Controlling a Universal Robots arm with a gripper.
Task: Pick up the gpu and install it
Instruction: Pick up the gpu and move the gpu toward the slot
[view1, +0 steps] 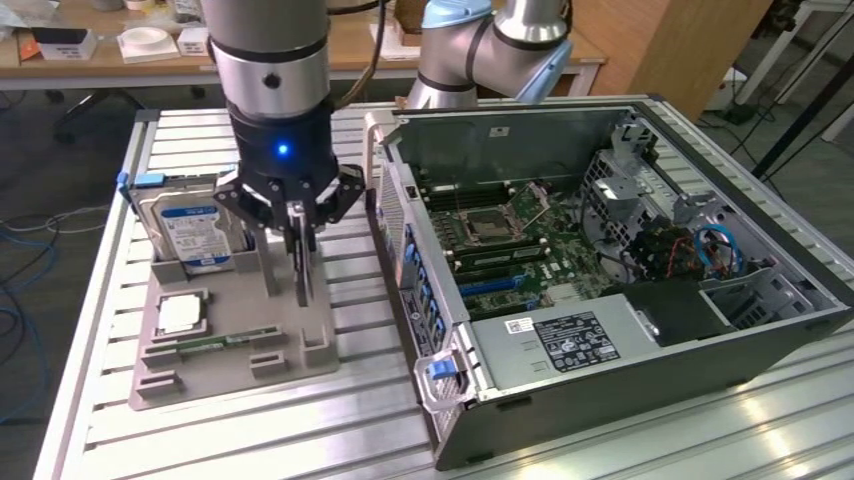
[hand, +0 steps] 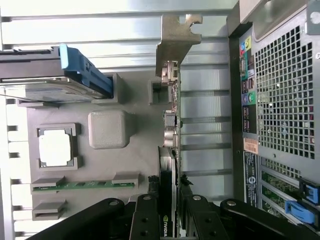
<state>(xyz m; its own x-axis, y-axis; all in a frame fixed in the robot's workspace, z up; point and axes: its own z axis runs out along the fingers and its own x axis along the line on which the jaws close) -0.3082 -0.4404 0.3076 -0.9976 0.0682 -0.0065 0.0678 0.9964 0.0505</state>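
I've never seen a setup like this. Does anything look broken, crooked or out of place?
Nothing stands out. The gpu hangs straight on edge, clamped in the gripper above the grey parts holder. The hard drive sits upright in its slot, and the open computer case looks undamaged.

The holder (view1: 247, 300) (hand: 107, 130) lies flat on the table (view1: 267, 440).

- The hard drive (view1: 194, 235) (hand: 50, 85) stands on edge in the holder's far end.
- The processor (view1: 180, 315) (hand: 55, 148) lies in a recess in front of the hard drive.
- The memory stick (view1: 214, 343) (hand: 82, 185) lies in a slot in front of the processor.
- The gpu (view1: 304, 275) (hand: 169, 170) hangs on edge from the gripper above the holder's side toward the exterior view's right, with its bracket at the hard-drive end.
- The gripper (view1: 296, 235) (hand: 169, 207) is above that side, with one finger against each gpu face.
- The computer case (view1: 601, 410) stands near the holder, on the exterior view's right.
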